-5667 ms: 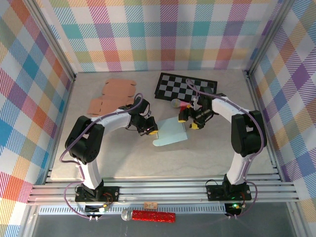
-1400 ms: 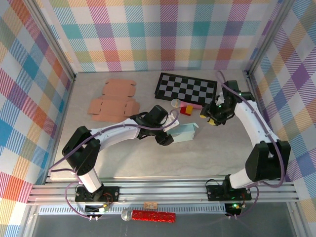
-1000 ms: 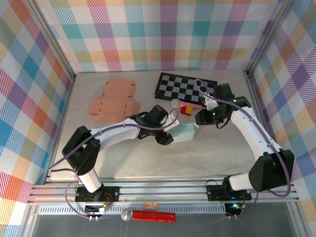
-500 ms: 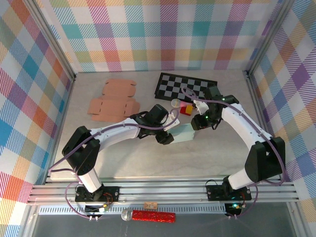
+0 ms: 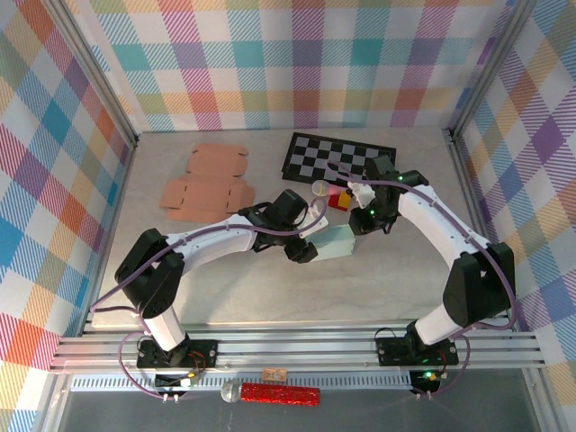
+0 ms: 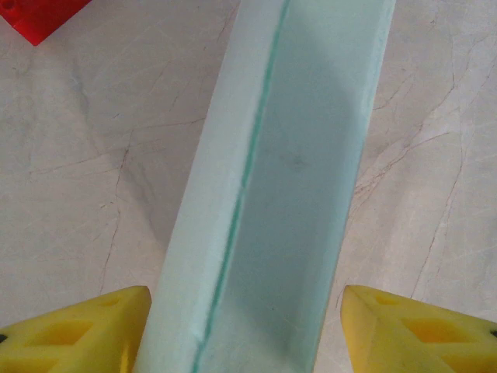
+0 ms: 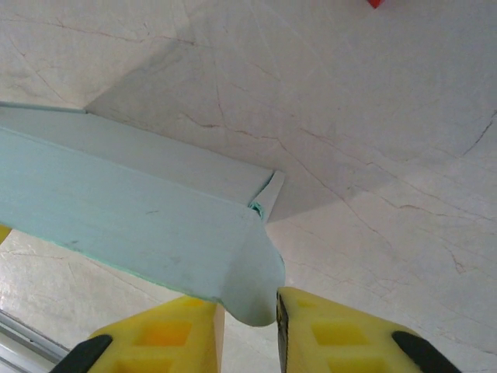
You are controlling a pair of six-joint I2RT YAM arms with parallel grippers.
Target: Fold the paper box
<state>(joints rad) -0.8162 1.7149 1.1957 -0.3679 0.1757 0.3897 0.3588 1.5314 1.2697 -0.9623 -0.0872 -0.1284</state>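
Observation:
The pale blue paper box [image 5: 337,241] is partly folded into a long narrow shape and lies mid-table. My left gripper [image 5: 304,247] is part open around its left end. In the left wrist view the box [image 6: 272,202] runs up between the yellow fingers [image 6: 78,330] of the left gripper [image 6: 245,315]; the left finger touches it and the right one sits a sliver off its edge. My right gripper [image 5: 358,223] is at the box's right end. In the right wrist view the right gripper [image 7: 250,307] is still closing at the rounded end flap [image 7: 252,291], which doesn't fill the gap.
A black-and-white checkerboard [image 5: 337,159] lies at the back. A flat brown cardboard cutout [image 5: 209,180] lies at the back left. A red and yellow block [image 5: 339,199] and a small round disc [image 5: 320,189] sit just behind the box. Plaid walls close in three sides.
My right gripper has risen a little at the box's right end and now has the end flap between its fingers. The left gripper has kept the box nearly still.

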